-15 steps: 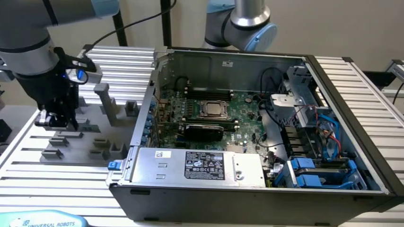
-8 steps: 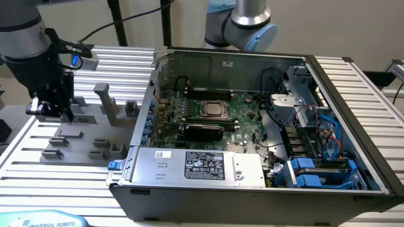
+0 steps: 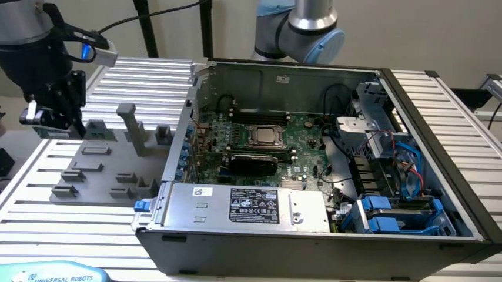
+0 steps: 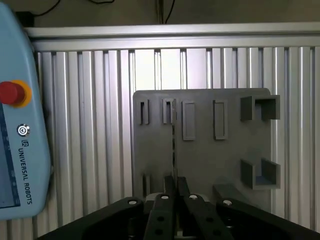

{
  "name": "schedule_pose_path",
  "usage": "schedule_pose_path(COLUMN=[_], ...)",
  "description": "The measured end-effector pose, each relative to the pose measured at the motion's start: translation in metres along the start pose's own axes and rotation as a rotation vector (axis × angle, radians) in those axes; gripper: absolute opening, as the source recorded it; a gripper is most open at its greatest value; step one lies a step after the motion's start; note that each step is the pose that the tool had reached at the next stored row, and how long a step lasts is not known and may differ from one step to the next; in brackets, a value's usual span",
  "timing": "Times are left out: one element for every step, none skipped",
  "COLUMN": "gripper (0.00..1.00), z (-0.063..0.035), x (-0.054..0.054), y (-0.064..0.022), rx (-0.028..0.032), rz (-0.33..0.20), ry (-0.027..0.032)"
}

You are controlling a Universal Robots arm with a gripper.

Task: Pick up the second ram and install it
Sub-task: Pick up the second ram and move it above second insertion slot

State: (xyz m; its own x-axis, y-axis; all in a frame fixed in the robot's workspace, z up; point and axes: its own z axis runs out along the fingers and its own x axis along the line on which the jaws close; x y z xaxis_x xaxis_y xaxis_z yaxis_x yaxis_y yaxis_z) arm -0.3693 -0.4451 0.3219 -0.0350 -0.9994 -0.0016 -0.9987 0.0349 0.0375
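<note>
The second ram point(image 4: 173, 145), a long, narrow, flat circuit-board stick, shows in the wrist view as a thin dark edge running out from between the fingertips of the black end effector point(image 4: 175, 192). The end effector appears clenched on it, holding it over the flat grey plastic fixture plate point(image 4: 205, 150), well apart from the open grey metal computer case point(image 3: 283, 73). Its green face cannot be made out from this edge-on angle

I judge it light, stiff and thin, but brittle. It is best pinched on its 2 flat faces near the middle, with the contact edge left free and no twisting

Counted: 1 stick in the grip. In the wrist view the fixture plate has 4 narrow slots in its far row and 2 raised bracket blocks at one side. It lies on the ribbed aluminium surface point(image 4: 90, 125), beside 1 pale blue teach pendant point(image 4: 20, 125) with 1 red button point(image 4: 11, 93). The case holds 1 large green motherboard point(image 3: 302, 126) with 1 square CPU socket point(image 3: 265, 136)
</note>
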Motion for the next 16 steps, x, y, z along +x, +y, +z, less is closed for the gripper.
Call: schedule_pose_path(gripper=[0.13, 0.13, 0.13, 0.13, 0.13, 0.13, 0.13, 0.13, 0.13, 0.13, 0.13, 0.13, 0.13, 0.13, 0.13, 0.13], z=[-0.0046, -0.0094, -0.0142, -0.0188, -0.0234, -0.028, -0.0327, -0.0373, -0.0419, -0.0466, -0.0515, -0.0561, -0.0608, -0.0653, -0.0698, -0.0743], x=[0.0, 0.0, 0.0, 0.0, 0.0, -0.001, -0.001, -0.001, -0.001, -0.001, -0.001, -0.002, -0.002, -0.002, -0.002, -0.002], y=[-0.0019, -0.0043, -0.0068, -0.0096, -0.0125, -0.0159, -0.0197, -0.0238, -0.0278, -0.0319, -0.0363, -0.0404, -0.0446, -0.0488, -0.0531, -0.0574], rx=[0.0, 0.0, 0.0, -0.0001, 0.0, -0.0001, -0.0002, 0.0, 0.0, -0.0002, -0.0001, -0.0001, -0.0003, -0.0003, -0.0003, -0.0004], rz=[0.0, 0.0, 0.0, 0.0, 0.0, 0.0, 0.0, 0.0, 0.0, 0.0, 0.0, 0.0, 0.0, 0.0, 0.0, 0.0], ry=[0.0001, 0.0001, 0.0, 0.0001, 0.0, -0.0001, -0.0005, -0.0012, -0.0018, -0.0024, -0.0032, -0.0041, -0.0048, -0.0058, -0.0068, -0.0077])
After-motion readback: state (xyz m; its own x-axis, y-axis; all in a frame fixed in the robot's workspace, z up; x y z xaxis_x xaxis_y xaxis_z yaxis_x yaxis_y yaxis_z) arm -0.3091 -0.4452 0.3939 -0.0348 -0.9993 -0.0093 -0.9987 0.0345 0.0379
